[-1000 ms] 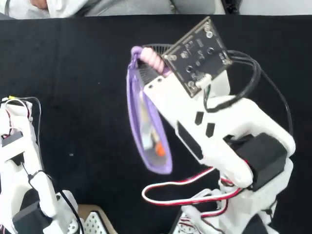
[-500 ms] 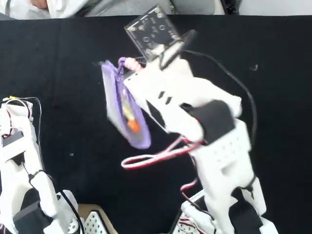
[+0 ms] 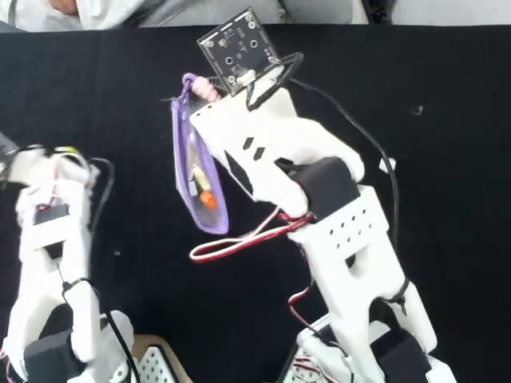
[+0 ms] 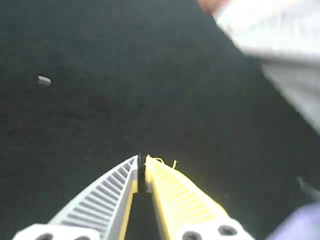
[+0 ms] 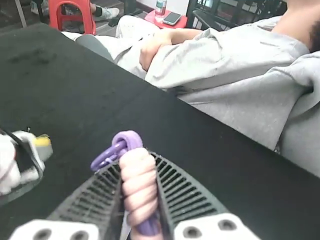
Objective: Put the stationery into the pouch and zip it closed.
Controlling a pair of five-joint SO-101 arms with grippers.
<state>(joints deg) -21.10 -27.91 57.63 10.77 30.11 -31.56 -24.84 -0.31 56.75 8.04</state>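
The pouch (image 3: 194,171) is held up by its strap, with the stationery (image 3: 206,199) judged already inside.

At the left edge of the black desk (image 3: 120,120), the left tool (image 4: 141,170) is clenched on nothing, its tips pressed together above the bare surface. Toward the far edge, left of centre, the pouch is hung from its pink coiled strap (image 5: 137,185), which is gripped by the right tool (image 5: 136,162). Small items are seen through the pouch wall, so filling is judged done. Whether the zip is closed cannot be told. A red stool (image 5: 70,12) is seen beyond the desk.

purple pouch (image 3: 196,171), pink coil strap (image 5: 137,185)
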